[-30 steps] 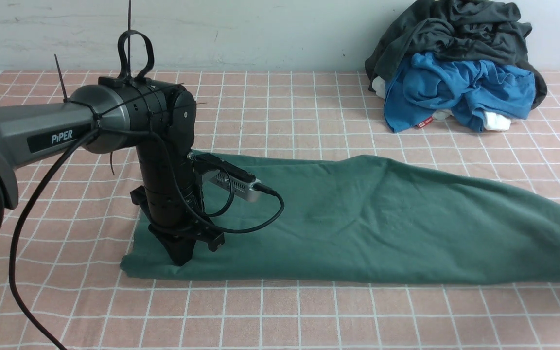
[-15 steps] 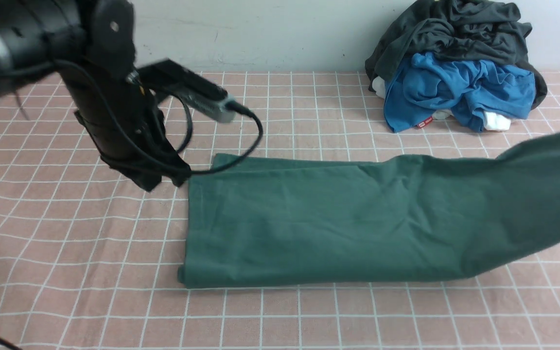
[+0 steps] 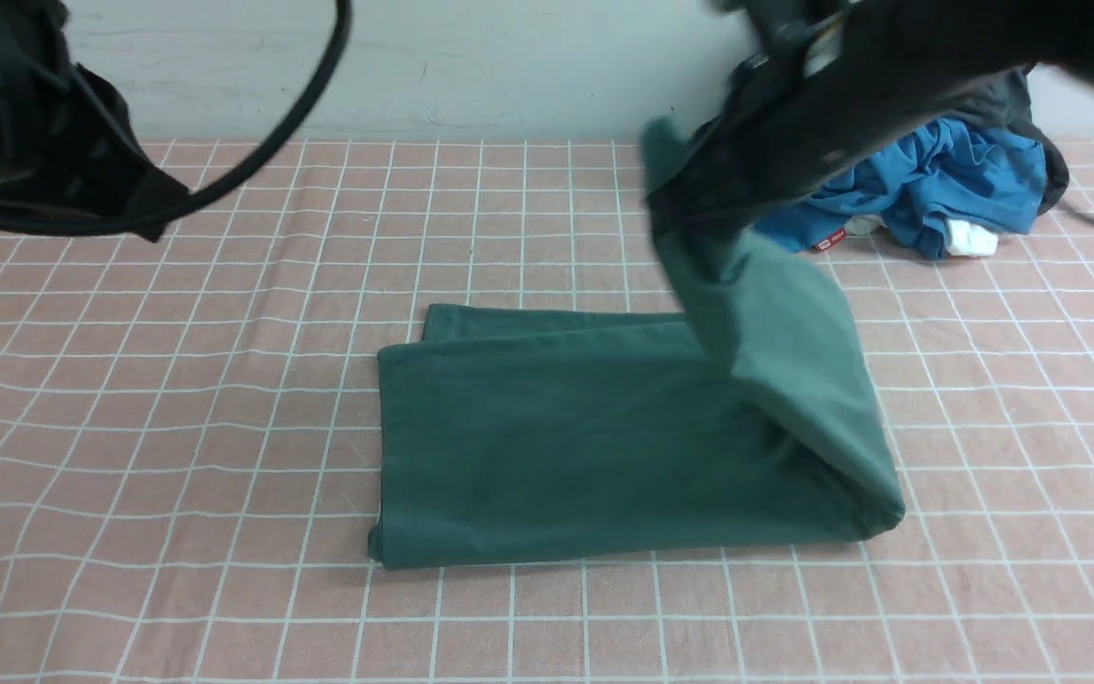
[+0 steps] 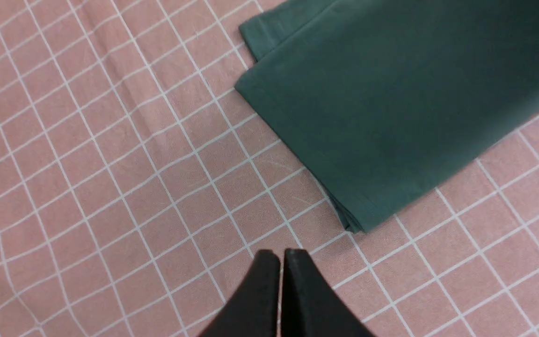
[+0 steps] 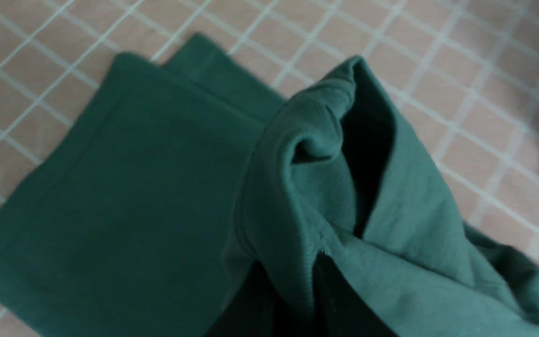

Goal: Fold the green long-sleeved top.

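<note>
Garment: you see the dark forest-green cotton long-sleeved top (image 3: 556, 446).
Right gripper (image 3: 689, 190): clenched on its raised right end.
Left gripper (image 4: 281, 252): closed, empty.

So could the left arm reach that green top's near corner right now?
Probably yes: the left gripper hangs shut over checked tablecloth beside the green top, with nothing between them; it would need to open first.
</note>
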`<control>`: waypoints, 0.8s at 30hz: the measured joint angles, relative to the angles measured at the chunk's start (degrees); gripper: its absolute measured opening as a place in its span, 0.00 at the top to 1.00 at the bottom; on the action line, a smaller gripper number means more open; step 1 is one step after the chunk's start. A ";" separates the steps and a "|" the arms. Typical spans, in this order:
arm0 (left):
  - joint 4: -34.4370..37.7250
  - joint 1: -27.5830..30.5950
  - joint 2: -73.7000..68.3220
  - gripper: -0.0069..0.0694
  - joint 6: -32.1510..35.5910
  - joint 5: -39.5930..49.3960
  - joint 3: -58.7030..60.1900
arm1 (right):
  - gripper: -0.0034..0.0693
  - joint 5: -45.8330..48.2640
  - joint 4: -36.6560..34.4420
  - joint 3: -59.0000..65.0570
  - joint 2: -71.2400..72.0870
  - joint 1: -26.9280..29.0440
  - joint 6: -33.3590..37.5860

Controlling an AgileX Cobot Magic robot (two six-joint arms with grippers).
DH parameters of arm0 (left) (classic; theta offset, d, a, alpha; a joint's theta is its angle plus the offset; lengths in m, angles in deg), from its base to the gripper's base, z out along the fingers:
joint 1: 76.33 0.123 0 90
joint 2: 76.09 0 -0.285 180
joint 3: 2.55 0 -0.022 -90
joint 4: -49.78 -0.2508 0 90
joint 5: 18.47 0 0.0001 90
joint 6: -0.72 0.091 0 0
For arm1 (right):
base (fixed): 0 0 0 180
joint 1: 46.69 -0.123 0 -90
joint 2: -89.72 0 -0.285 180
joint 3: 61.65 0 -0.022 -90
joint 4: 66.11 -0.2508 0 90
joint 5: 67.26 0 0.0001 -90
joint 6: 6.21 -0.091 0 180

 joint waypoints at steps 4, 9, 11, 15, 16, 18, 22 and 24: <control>0.13 0.00 6.03 0.91 0.00 0.00 2.99 | 0.89 -1.35 -1.81 -4.42 -9.11 -4.90 -1.97; 0.13 0.00 15.03 0.91 -1.16 0.11 12.84 | 0.88 -2.43 -6.11 -10.27 -17.91 -8.20 -4.36; 0.13 0.00 18.51 0.91 -1.58 0.11 17.41 | 0.86 -2.69 -9.21 -11.90 -19.96 -8.76 -4.49; 0.08 0.00 25.48 0.91 -1.91 -0.02 25.96 | 0.75 -2.82 -13.99 -13.80 -21.41 -9.00 -4.49; 0.08 0.00 29.00 0.91 -2.01 -0.89 29.83 | 0.66 -2.30 -15.66 -15.02 -21.41 -9.00 -4.49; 0.08 0.00 33.53 0.91 -2.79 -3.02 34.47 | 0.54 0.36 -16.31 -17.38 -21.33 -9.00 -4.49; -0.44 0.00 42.40 0.91 -6.01 -7.38 43.01 | 0.38 10.66 -14.97 -22.68 -20.43 -9.00 -3.81; -1.04 0.00 47.19 0.91 -8.34 -9.60 47.18 | 0.35 15.69 -12.57 -25.39 -19.38 -9.00 -2.46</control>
